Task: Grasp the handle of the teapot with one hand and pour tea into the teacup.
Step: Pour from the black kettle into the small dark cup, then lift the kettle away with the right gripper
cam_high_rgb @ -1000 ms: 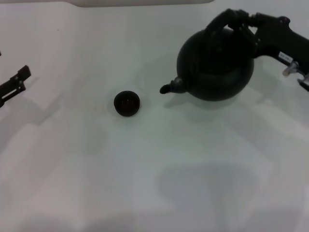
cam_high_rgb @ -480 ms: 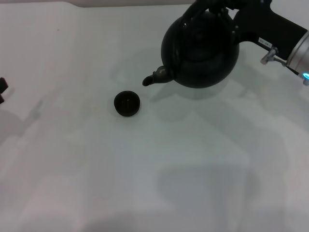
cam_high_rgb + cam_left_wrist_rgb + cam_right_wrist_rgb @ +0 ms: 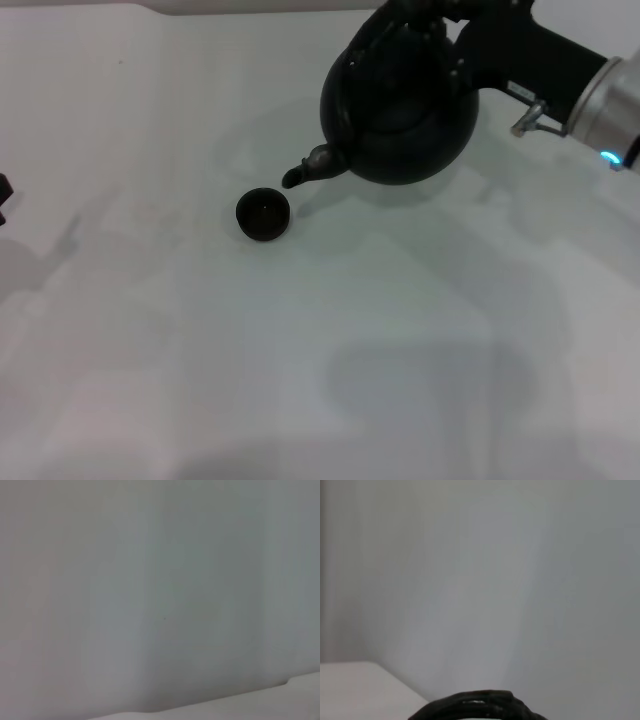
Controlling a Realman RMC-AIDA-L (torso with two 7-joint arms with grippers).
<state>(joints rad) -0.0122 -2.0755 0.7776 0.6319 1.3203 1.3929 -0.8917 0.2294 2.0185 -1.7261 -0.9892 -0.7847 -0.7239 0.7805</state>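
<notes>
The round black teapot (image 3: 400,100) hangs above the white table at the back right, tilted with its spout (image 3: 305,168) pointing down and left. The spout's tip sits just right of and above the small black teacup (image 3: 263,214), which stands on the table. My right gripper (image 3: 445,12) is shut on the teapot's handle at the top edge of the head view; the handle is mostly hidden there. A black arched piece of the handle (image 3: 480,707) shows in the right wrist view. Only a black sliver of my left gripper (image 3: 3,188) shows at the far left edge.
The white table (image 3: 300,350) fills the head view. A pale raised edge (image 3: 250,8) runs along its back. The left wrist view holds only plain pale surface.
The right arm has carried the teapot left and towards the teacup, tipping its spout downward. The left gripper has drawn back almost out of the left edge.
</notes>
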